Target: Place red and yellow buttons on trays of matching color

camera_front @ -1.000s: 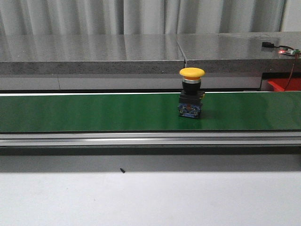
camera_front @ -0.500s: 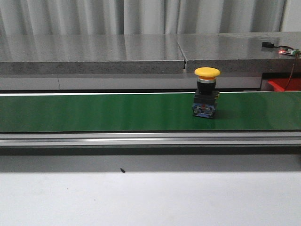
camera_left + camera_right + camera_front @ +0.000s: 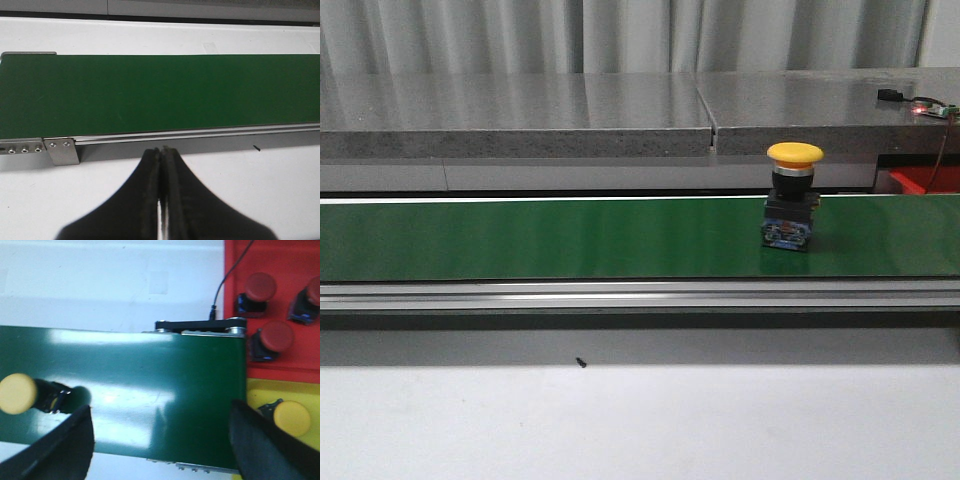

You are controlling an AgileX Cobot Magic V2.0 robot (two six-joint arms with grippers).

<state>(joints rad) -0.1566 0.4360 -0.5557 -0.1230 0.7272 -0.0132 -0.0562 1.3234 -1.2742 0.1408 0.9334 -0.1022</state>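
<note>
Yellow mushroom-head push button (image 3: 792, 196) stood upright on the green conveyor belt (image 3: 540, 238), toward its right end.

The left gripper (image 3: 161, 152) hung over the white table (image 3: 280, 190) before the belt, jaws pressed together. The right gripper (image 3: 160, 440) was spread wide above the belt's end, with the yellow tray (image 3: 260, 390) and, beyond it, the red tray (image 3: 285, 260), each holding buttons.

The front camera is looking level and forward across the green conveyor belt (image 3: 570, 240) from close by. The left wrist camera is tilting down at one belt end. The right wrist camera is looking straight down over the other end, sharing the yellow button (image 3: 793, 195) with the front view.
</note>
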